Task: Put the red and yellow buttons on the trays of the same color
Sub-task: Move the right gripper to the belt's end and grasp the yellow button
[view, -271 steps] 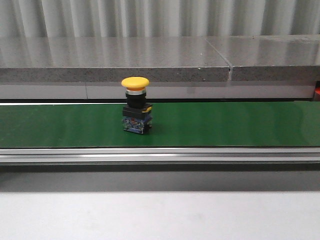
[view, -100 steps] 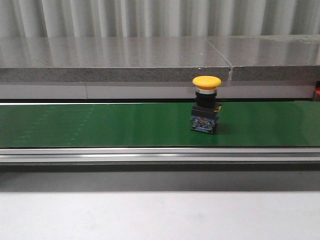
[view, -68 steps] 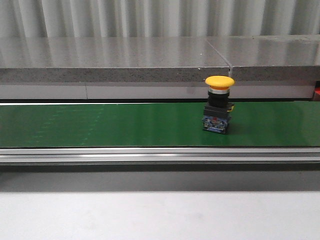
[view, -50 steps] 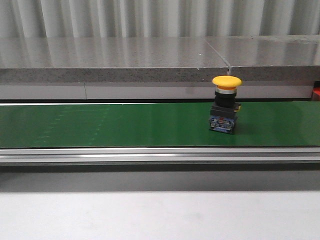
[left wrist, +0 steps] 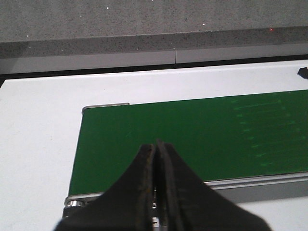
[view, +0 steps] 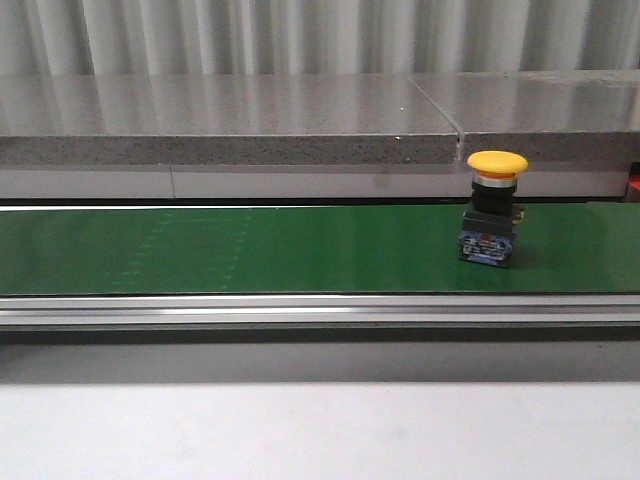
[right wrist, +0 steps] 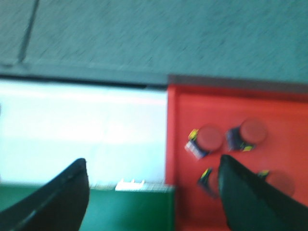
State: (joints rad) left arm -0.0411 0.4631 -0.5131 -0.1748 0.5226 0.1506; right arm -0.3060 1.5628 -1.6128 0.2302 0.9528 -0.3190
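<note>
Yellow button (view: 492, 223) upright on the green belt (view: 250, 250), toward the belt's right end in the front view, yellow cap on top, black collar below, blue block at the base touching the belt. Belt running left to right across that view, edged in front by a silver rail (view: 300, 310) and backed by a grey stone ledge (view: 230, 120). White tabletop (view: 320, 430) in front of the rail.

Left hand (left wrist: 157, 147) closed, the 2 dark fingers (left wrist: 144, 187) pressed together tip to tip, nothing held between them. Hovering over the near edge of the belt (left wrist: 192, 134) close to its end, white tabletop (left wrist: 38, 144) beside and beyond that end. Faint pale marks visible on the green surface away from the end.

Right hand (right wrist: 153, 166) spread wide, 2 dark fingers (right wrist: 53, 202) well apart, nothing between them. Right wrist view blurred. Red tray (right wrist: 192, 120) in that view, reaching to the picture's edge, just beside the end of the belt (right wrist: 120, 211). Red buttons (right wrist: 210, 137) lying in the tray: 2 clearly seen close together, tipped on their sides, a 3rd partly hidden behind a finger, and a dark part of perhaps 1 more near it, too blurred to tell. White tabletop (right wrist: 82, 130) next to the tray, grey ledge (right wrist: 144, 33) beyond both.
</note>
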